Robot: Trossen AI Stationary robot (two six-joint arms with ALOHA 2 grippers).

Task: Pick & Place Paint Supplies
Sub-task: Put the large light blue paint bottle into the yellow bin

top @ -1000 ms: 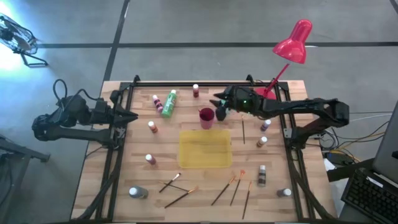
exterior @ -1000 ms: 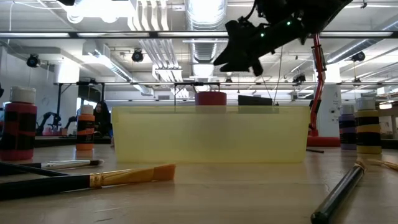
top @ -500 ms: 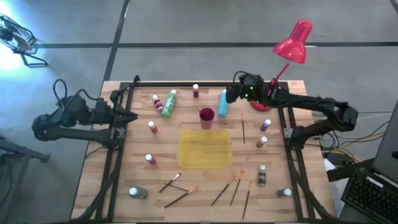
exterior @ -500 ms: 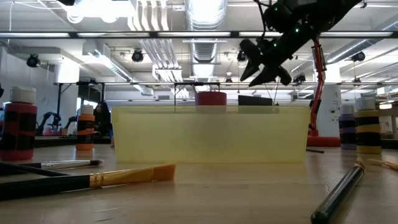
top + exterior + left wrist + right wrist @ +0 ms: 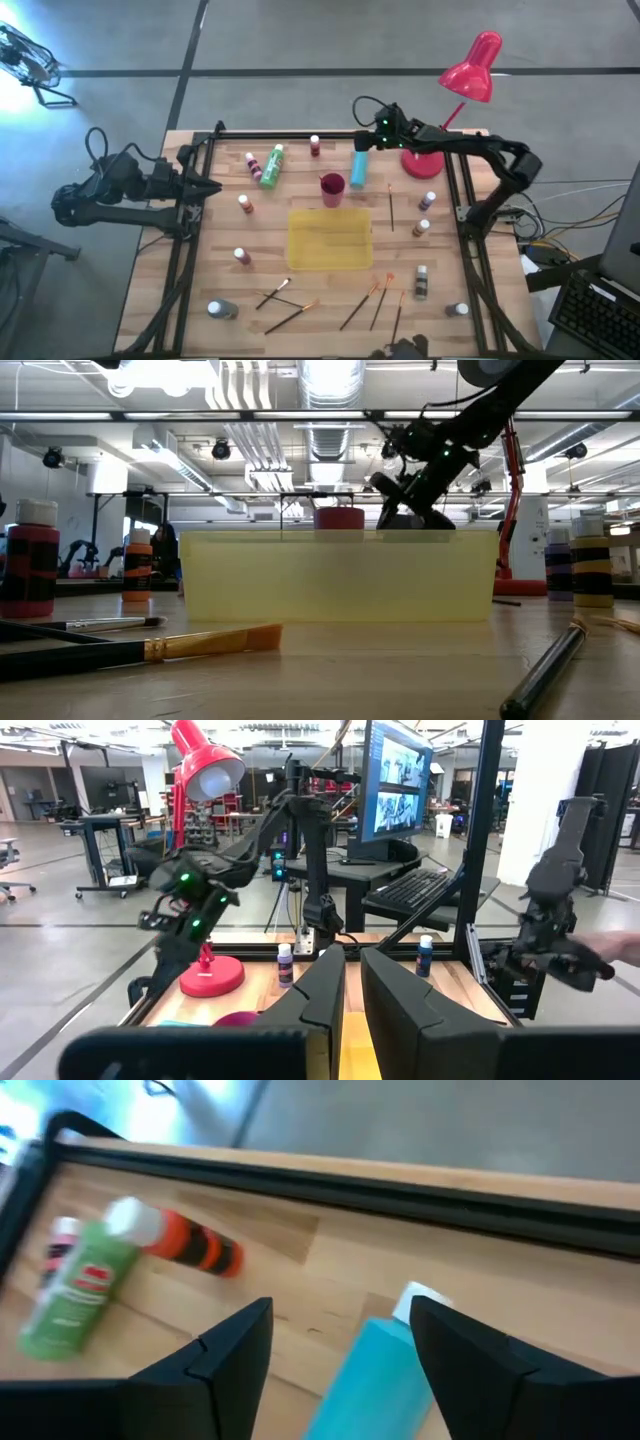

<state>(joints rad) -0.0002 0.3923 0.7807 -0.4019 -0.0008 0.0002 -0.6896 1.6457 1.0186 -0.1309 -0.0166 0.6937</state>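
Near the tabletop's far edge, the right gripper [image 5: 368, 142] hangs with fingers spread and empty over a light blue bottle [image 5: 358, 167] lying on its side, a light, rigid, smooth plastic thing probably best pinched across its body.

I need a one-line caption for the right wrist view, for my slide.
Open right tool above a lying light blue paint bottle; a green bottle and an orange bottle are beyond.

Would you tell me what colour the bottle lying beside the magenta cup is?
Light blue bottle, seen best in the high view.
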